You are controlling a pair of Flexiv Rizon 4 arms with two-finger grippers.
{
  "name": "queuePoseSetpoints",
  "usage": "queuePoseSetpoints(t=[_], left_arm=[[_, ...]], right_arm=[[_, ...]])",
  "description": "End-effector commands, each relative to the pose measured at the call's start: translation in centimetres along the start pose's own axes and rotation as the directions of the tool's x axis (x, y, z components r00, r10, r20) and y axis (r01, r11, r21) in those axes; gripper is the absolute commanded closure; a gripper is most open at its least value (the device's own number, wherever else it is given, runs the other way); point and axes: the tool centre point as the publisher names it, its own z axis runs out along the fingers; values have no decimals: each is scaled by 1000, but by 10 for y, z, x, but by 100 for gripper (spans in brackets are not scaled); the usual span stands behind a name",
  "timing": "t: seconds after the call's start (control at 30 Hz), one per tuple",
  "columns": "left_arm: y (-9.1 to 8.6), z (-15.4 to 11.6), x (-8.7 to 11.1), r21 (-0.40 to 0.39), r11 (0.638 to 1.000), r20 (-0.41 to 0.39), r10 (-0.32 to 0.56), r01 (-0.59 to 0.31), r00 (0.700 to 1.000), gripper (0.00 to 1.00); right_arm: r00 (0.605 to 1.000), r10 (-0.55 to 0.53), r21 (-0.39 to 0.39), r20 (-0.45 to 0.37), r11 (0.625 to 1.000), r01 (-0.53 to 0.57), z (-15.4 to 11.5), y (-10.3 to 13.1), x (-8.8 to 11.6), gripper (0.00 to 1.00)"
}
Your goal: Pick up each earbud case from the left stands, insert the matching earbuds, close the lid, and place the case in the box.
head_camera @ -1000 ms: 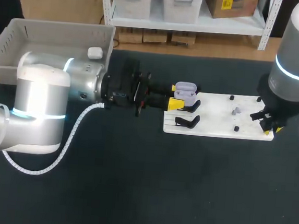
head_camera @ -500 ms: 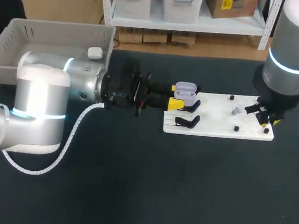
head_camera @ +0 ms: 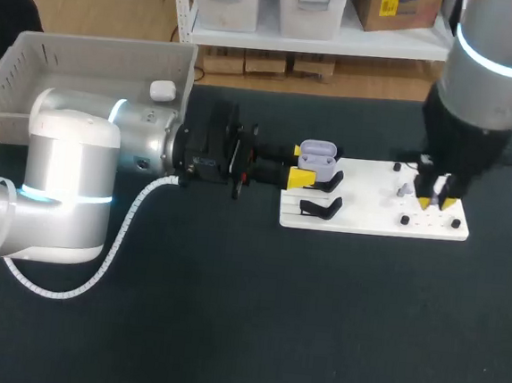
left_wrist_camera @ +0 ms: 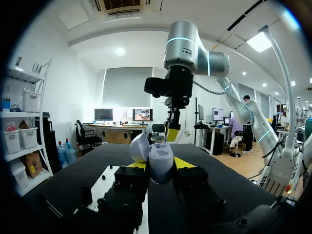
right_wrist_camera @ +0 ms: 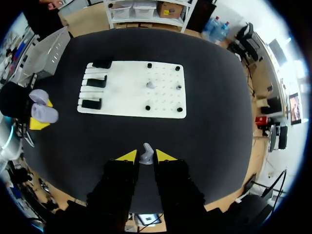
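Black table [head_camera: 227, 314], open lilac earbud case [left_wrist_camera: 160, 163]

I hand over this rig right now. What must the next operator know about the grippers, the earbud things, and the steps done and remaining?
Left gripper: shut on the open lavender earbud case, held by the white board's left end.
Right gripper: shut on one earbud, above the board.
Second earbud: on the board.
Done: one white case lies in the grey box.
Left: insert both earbuds, close the lid, box the case.
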Motion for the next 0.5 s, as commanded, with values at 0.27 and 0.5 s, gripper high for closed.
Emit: queuePoseSetpoints(t=[0.27, 0.5], left_arm=[[0, 0, 1, -3, 1000, 2, 2, -2, 1000, 100], [0, 0, 1, -3, 1000, 2, 2, -2, 1000, 100]], right_arm=[[995, 49, 81, -90, 996, -42, -15, 43, -4, 100], [995, 49, 81, -90, 996, -42, -15, 43, -4, 100]])
